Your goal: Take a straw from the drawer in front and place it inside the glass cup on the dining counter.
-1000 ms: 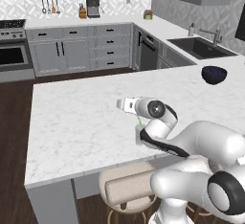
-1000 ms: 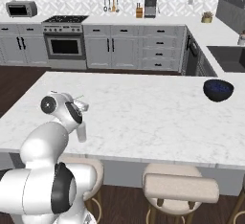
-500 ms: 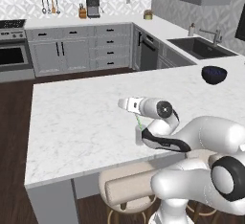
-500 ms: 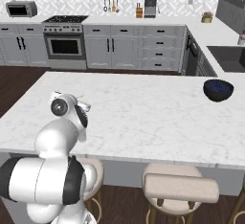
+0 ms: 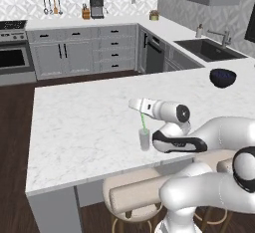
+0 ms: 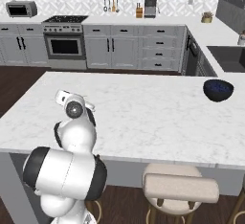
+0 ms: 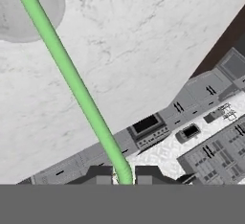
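The thin light-green straw [image 7: 72, 79] is pinched at its near end between my two dark fingertips, so my gripper [image 7: 124, 173] is shut on it. It slants away toward the round mouth of the glass cup [image 7: 19, 12]. In the left base view the small clear glass cup [image 5: 144, 140] stands near the front edge of the white marble dining counter [image 5: 74, 112]. The straw [image 5: 143, 123] leans down into it from my gripper [image 5: 137, 108] just above. In the right base view my own arm [image 6: 72, 108] covers the cup. The drawer is out of view.
A dark blue bowl [image 5: 222, 77] [image 6: 218, 90] sits at the counter's far right. Padded stools [image 5: 134, 197] [image 6: 179, 187] stand under the near edge. Grey cabinets, an oven [image 6: 64, 46] and a sink [image 5: 206, 48] line the far walls across a dark wood floor.
The arm's lower links have swung to the right in the left base view, uncovering the cup. The hand has stayed above the cup with the straw in its grip.
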